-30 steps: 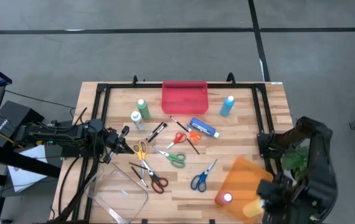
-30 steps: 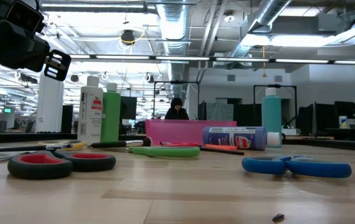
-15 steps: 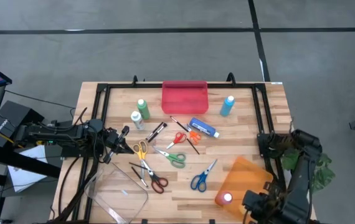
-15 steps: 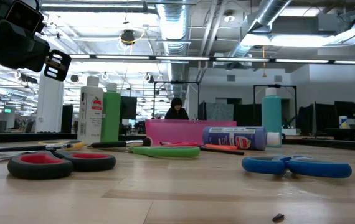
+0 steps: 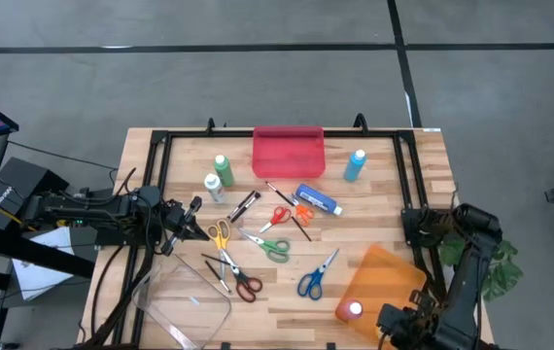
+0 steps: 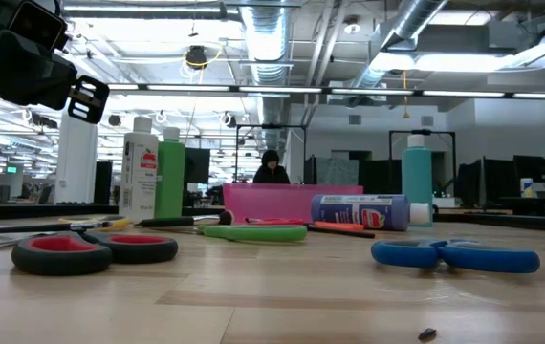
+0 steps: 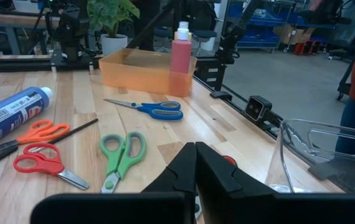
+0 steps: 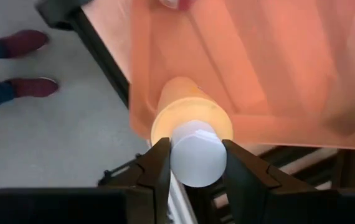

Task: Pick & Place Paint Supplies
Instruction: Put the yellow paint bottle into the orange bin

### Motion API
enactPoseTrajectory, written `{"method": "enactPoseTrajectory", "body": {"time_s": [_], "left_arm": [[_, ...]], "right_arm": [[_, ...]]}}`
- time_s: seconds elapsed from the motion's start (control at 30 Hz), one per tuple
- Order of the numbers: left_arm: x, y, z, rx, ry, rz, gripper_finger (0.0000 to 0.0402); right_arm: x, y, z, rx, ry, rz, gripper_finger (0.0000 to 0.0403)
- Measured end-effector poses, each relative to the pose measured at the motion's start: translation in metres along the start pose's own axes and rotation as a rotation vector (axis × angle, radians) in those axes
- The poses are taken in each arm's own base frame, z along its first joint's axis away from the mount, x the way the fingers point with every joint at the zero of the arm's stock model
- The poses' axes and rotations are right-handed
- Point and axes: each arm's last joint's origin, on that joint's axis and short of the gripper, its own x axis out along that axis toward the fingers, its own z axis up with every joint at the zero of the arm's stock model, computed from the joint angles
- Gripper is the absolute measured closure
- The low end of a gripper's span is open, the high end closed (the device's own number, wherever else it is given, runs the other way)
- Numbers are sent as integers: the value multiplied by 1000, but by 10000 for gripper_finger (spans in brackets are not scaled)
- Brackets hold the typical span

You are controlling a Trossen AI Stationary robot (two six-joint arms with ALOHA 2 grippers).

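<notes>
The right gripper (image 8: 193,163) grips the yellow paint bottle (image 8: 193,127) at the orange tray (image 5: 384,282); lower it fully inside before releasing.

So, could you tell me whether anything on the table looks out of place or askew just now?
One thing: the blue paint bottle lies on its side mid-table, while the green, white and light-blue bottles stand upright. The right gripper holds a yellow paint bottle at the orange tray's edge. Nothing looks spilled or broken.
</notes>
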Motion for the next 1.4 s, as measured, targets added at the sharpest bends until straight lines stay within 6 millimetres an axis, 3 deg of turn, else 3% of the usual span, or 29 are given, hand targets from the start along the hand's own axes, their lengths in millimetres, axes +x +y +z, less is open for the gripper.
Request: {"method": "enactPoseTrajectory", "body": {"time_s": [0.83, 1.1, 1.4], "left_arm": [[0, 0, 1, 3, -6, 0, 401], [0, 0, 1, 3, -5, 0, 401], [0, 0, 1, 3, -6, 0, 401]], "right_arm": [[0, 4, -3, -13, 10, 49, 292], [8, 7, -4, -15, 16, 78, 250], [9, 8, -4, -30, 15, 79, 237]]}}
